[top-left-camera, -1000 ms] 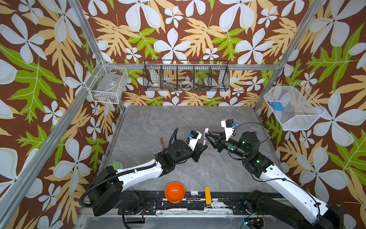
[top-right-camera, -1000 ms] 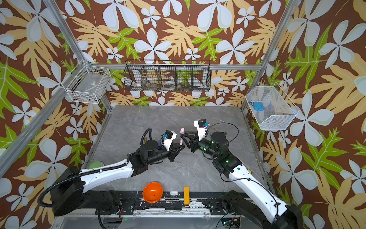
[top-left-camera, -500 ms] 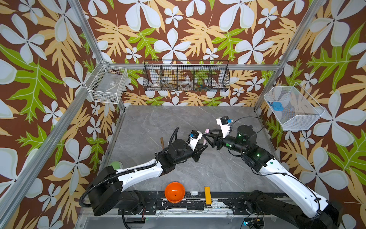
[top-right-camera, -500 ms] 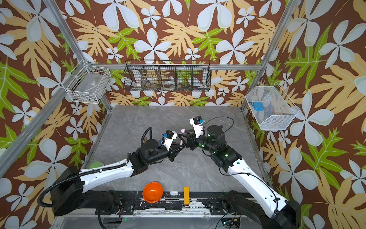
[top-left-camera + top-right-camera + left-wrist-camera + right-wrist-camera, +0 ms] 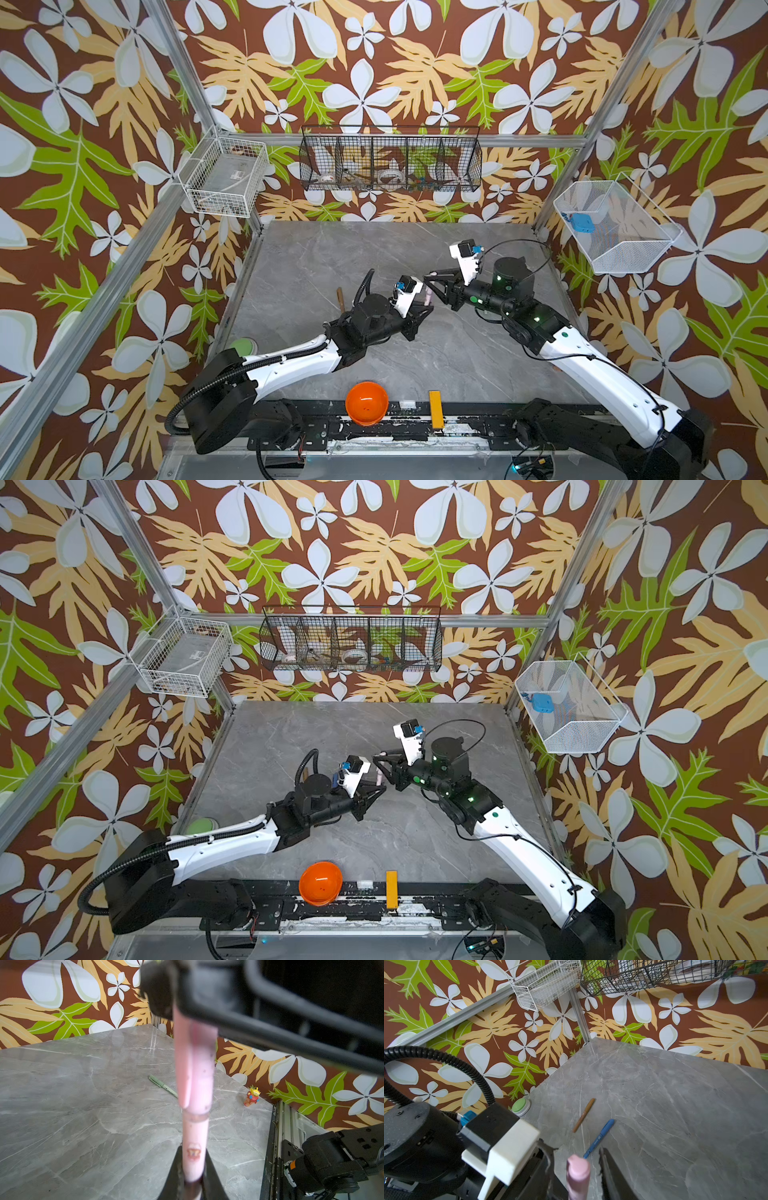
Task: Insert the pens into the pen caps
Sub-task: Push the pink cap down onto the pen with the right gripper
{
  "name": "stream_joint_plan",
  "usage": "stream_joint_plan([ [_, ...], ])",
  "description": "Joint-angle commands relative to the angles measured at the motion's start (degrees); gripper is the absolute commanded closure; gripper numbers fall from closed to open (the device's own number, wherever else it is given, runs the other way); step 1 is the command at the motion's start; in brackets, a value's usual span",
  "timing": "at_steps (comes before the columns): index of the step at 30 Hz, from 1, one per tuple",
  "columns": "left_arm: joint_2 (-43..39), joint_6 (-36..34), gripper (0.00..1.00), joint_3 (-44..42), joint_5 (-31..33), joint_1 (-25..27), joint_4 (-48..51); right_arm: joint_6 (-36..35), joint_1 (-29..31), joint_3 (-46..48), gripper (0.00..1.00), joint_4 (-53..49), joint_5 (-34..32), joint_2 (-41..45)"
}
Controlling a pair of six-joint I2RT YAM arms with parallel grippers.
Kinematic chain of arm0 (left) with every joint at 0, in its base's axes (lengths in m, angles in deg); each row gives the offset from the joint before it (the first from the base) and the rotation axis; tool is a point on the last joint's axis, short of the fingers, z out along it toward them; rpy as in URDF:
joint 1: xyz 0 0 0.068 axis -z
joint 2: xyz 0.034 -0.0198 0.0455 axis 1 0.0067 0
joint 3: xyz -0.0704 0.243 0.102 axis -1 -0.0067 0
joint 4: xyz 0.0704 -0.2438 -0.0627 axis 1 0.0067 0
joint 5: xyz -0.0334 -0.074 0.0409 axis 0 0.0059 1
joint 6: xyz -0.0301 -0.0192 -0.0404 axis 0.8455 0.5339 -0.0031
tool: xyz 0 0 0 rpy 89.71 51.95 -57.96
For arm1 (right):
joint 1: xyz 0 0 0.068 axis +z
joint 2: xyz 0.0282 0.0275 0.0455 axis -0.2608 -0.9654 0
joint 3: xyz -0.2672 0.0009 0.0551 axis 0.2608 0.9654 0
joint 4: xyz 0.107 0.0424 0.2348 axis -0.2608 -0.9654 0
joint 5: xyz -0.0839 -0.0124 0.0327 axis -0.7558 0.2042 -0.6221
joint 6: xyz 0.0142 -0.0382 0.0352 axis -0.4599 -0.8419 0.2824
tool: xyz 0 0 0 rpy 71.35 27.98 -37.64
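Pink pen (image 5: 195, 1147) (plastic; likely light, stiff, slippery) is clamped at its barrel by the left gripper (image 5: 194, 1169), clear of the table (image 5: 83, 1105). Pink cap (image 5: 195, 1068) covers its tip. Right gripper (image 5: 576, 1153) straddles the cap end, jaws parted, gripping nothing. Hold mid-barrel.

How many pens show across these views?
4. Pink pen in the left gripper; pale green pen lying on the table; brown pen and blue pen lying near each other on it. Others may be hidden.
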Motion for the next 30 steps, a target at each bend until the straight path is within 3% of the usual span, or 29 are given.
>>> stream_joint_plan([
  [1, -0.4, -0.3, 1.00, 0.0, 0.9, 0.0, -3.3, 1.3, 0.0, 0.1, 0.78, 2.0, 1.2, -0.1],
  [10, 0.8, -1.1, 1.00, 3.8, 2.4, 0.0, -8.2, 1.6, 0.0, 0.9, 1.00, 1.0, 1.7, 0.0],
  [30, 2.5, -6.4, 1.00, 18.1, 1.4, -4.4, -20.1, 4.6, 0.1, 5.3, 1.00, 3.5, 5.8, -1.7],
])
